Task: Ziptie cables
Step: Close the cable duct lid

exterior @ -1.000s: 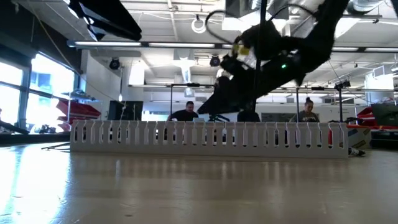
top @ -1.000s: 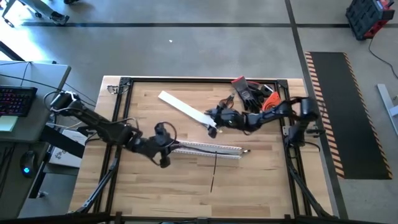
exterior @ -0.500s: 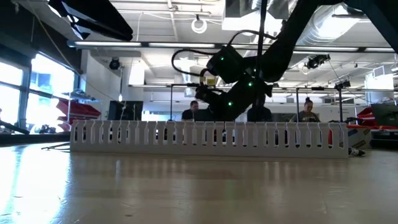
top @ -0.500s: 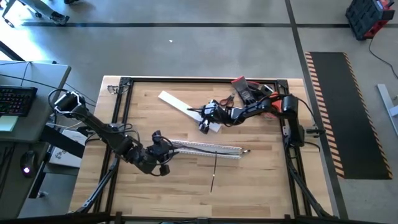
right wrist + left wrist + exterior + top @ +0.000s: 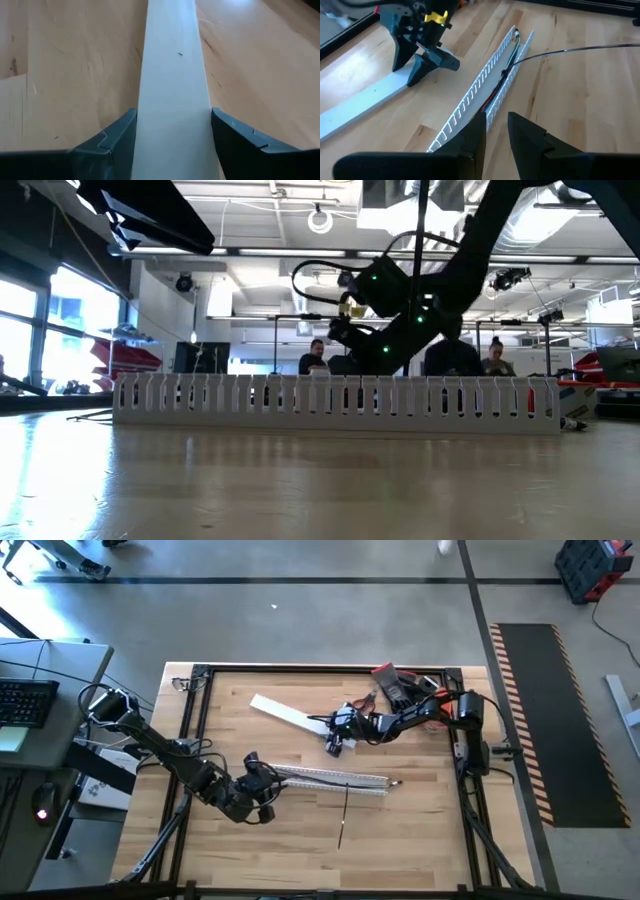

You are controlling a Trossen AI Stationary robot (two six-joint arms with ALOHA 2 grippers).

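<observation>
Cables (image 5: 506, 70), thin dark and reddish wires, lie inside the long white slotted plastic channel (image 5: 330, 778), one dark strand trailing out across the wooden table (image 5: 420, 830). My right gripper (image 5: 335, 736), beyond that channel, has its fingers closed against both edges of the flat white plastic cover strip (image 5: 172, 85), probably moving it aside. My left gripper (image 5: 495, 132) hovers at the channel's near end, jaws narrowly parted around nothing.
</observation>
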